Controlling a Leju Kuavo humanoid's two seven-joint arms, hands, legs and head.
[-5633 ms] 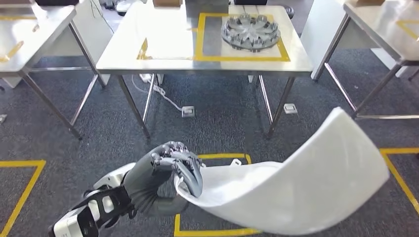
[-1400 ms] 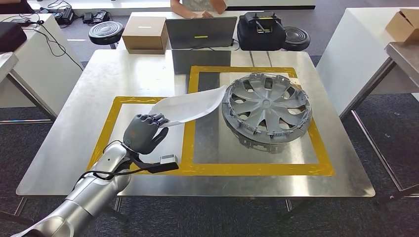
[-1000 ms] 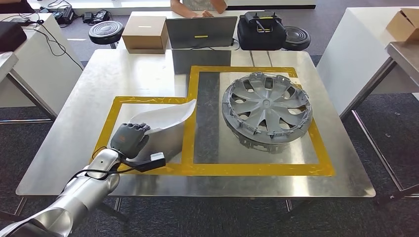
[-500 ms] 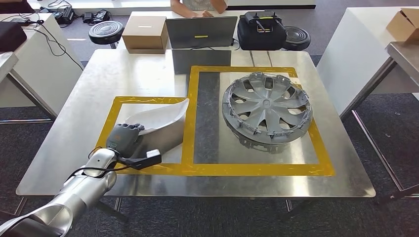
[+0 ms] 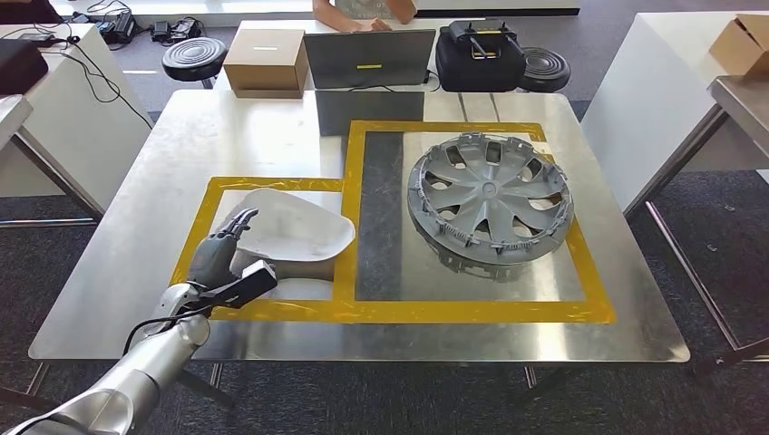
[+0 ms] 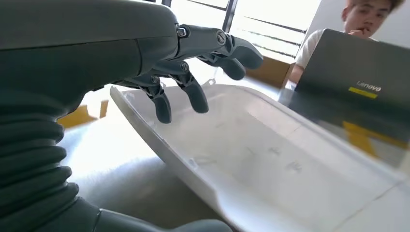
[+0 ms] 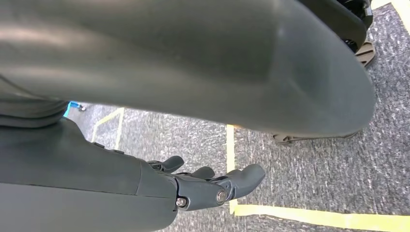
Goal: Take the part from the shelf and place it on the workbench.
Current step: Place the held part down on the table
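White part lying on the tabletop, your left hand open beside it.

You are looking at the white curved part (image 5: 295, 234) lying inside the smaller yellow-taped square (image 5: 207, 205) on the steel tabletop (image 5: 163, 163), just left of the larger taped frame where the grey wheel cover (image 5: 490, 199) is sitting. Your left hand (image 5: 220, 252) is hovering at the part's near-left edge with its fingers (image 6: 193, 94) spread and extended over the rim, gripping nothing. Your right hand (image 7: 212, 186) is hanging down over the dark carpet with a yellow floor line, fingers loosely apart and holding nothing. Beyond the far edge of the tabletop, a person (image 6: 360, 19) is sitting behind a laptop (image 5: 367, 59), with a cardboard box (image 5: 265, 62) and a black bag (image 5: 478, 54) alongside.
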